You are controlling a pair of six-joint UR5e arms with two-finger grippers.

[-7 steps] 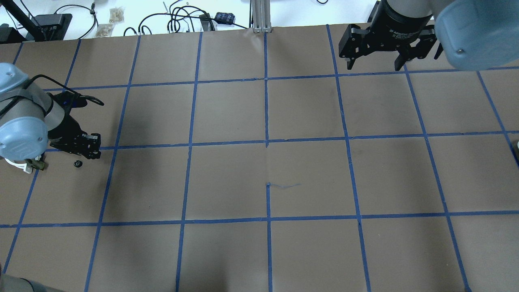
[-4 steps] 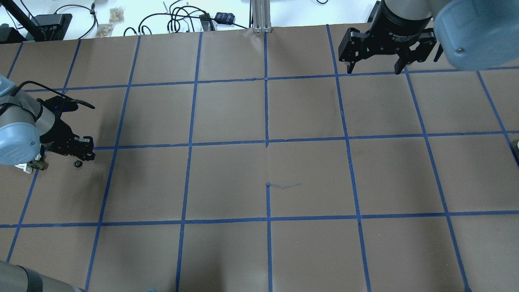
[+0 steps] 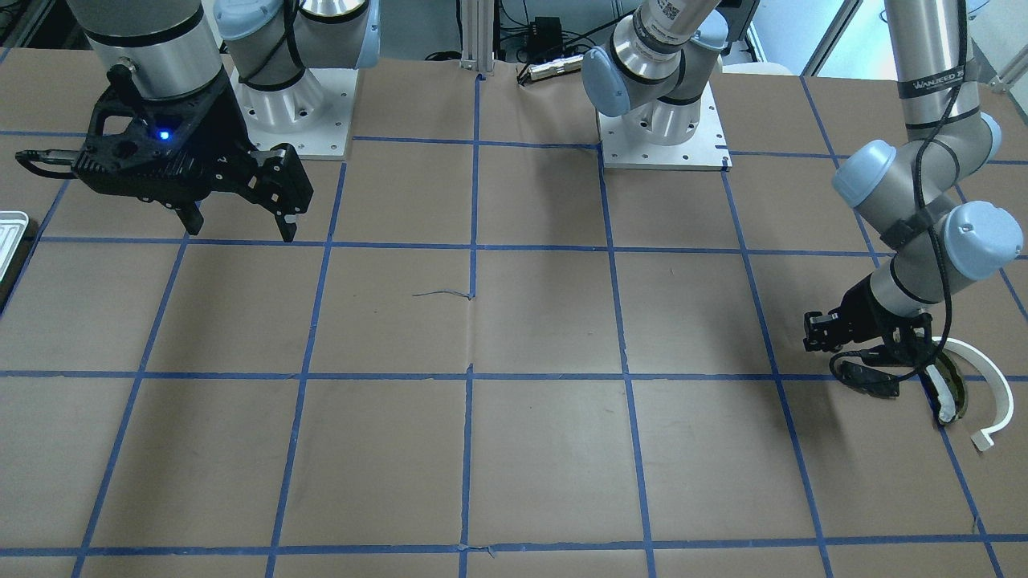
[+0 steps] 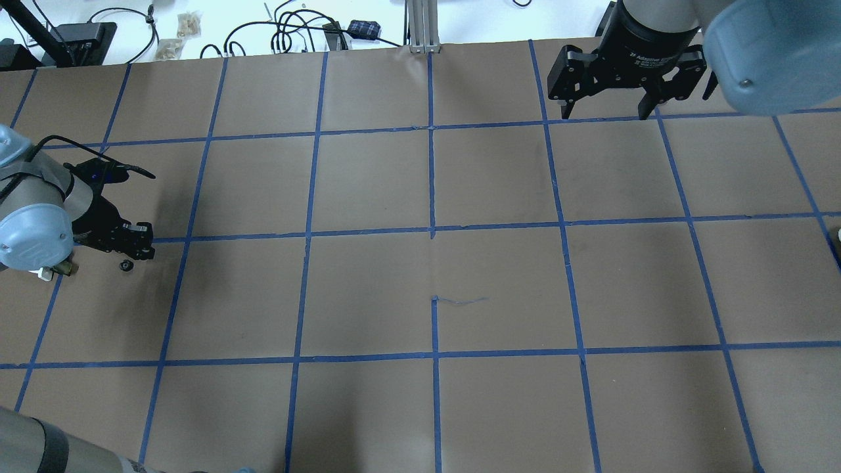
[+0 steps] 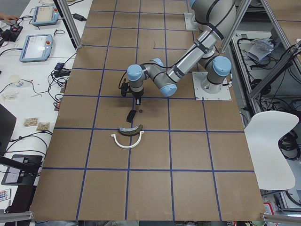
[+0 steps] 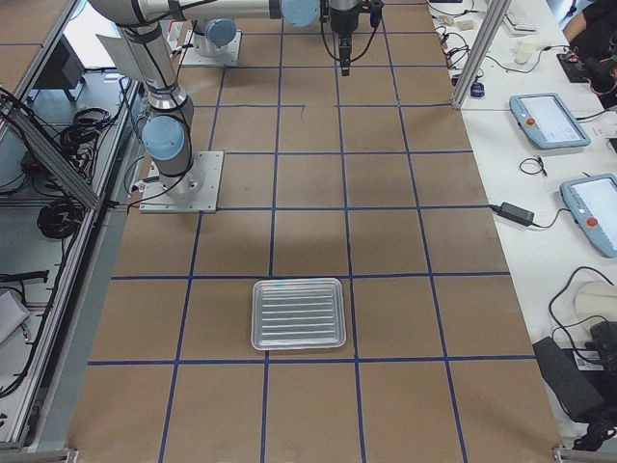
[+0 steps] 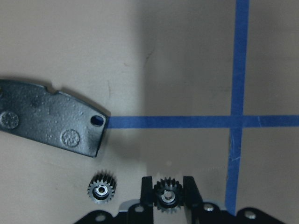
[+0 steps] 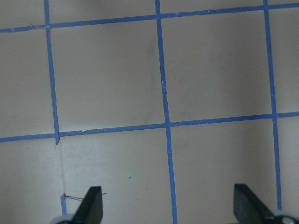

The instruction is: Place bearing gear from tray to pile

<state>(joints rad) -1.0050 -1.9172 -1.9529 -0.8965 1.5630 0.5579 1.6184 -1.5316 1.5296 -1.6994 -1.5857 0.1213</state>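
In the left wrist view my left gripper (image 7: 168,198) is shut on a small black bearing gear (image 7: 168,195), low over the table. A second small gear (image 7: 102,191) lies loose just beside it, near the flat black plate (image 7: 51,123). The pile lies at the table's left end: a white arc (image 3: 994,384), an olive-and-white curved piece (image 3: 949,395) and the black plate (image 3: 871,381). In the overhead view my left gripper (image 4: 136,252) is next to the loose gear (image 4: 125,265). The silvery tray (image 6: 299,313) lies at the far right end. My right gripper (image 4: 606,113) is open and empty.
The table is brown paper with a blue tape grid. Cables and small boxes lie beyond the far edge (image 4: 295,29). The two arm bases (image 3: 662,128) stand on the robot's side. The tray's corner (image 3: 10,233) shows at the front-facing view's left edge.
My left arm has shifted slightly left, toward the pile. The loose gear on the table has stayed in place. The right gripper has barely moved and stays open.
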